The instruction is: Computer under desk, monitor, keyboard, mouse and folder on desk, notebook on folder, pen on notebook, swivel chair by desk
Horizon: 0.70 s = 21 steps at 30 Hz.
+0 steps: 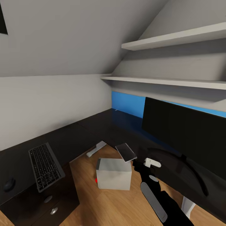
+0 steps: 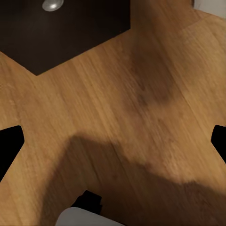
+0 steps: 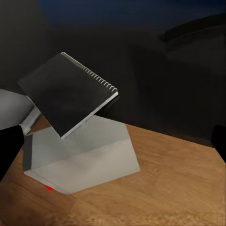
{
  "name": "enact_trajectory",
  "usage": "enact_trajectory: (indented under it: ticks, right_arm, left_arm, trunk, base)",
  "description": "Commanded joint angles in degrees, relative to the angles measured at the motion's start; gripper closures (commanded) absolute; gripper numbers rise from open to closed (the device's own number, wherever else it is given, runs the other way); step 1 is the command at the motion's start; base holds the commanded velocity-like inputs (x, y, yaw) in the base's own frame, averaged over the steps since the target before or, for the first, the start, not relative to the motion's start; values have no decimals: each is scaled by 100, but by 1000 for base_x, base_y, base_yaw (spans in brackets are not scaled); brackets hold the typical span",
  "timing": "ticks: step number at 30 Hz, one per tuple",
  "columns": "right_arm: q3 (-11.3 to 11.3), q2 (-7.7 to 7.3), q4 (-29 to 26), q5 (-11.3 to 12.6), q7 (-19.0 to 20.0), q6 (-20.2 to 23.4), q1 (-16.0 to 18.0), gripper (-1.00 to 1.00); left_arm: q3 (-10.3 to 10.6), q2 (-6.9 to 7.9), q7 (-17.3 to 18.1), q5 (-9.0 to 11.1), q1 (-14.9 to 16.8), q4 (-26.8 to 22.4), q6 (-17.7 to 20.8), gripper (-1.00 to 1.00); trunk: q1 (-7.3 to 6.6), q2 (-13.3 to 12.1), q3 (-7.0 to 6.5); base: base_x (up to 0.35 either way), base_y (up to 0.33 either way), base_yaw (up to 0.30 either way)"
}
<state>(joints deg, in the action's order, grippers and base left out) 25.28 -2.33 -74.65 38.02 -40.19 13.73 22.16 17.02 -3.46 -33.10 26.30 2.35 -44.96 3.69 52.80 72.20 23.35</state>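
Head view: computer (image 1: 113, 178) bears a wordless red mark (image 1: 96, 180).

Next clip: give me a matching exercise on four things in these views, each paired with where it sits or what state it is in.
Things:
1. keyboard
2. computer
3. monitor
4. notebook

Places or states:
A. on the wooden floor, small red mark low on one side
B. on the black desk, jutting over the edge by the pale box
C. flat on the black desk, near a dark rounded mouse
D. upright on the desk, in front of the blue strip on the wall

Pairs: 1-C, 2-A, 3-D, 4-B
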Motion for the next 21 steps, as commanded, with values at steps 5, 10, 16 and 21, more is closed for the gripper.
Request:
enact_trajectory:
  ticks: [5, 10, 16, 21]
  right_arm:
    - [37, 13, 142, 24, 1, 25, 8, -100]
    - [15, 19, 268, 52, 266, 26, 8, -100]
    - [-35, 28, 507, 268, 847, 36, 8, -100]
    - [-129, 23, 605, 605, 1094, 36, 8, -100]
  left_arm:
    - [21, 3, -38, 19, 4, -6, 24, -100]
    - [25, 3, -32, 22, 6, -5, 20, -100]
    - [31, -2, -30, 19, 6, 0, 19, -100]
    - [40, -2, -30, 13, 4, 3, 18, -100]
  trunk:
    - [111, 207, 97]
    - [220, 407, 186]
    - [352, 648, 294]
    - [462, 848, 384]
  base:
    - [0, 0, 0]
    - [0, 0, 0]
    - [0, 0, 0]
    - [0, 0, 0]
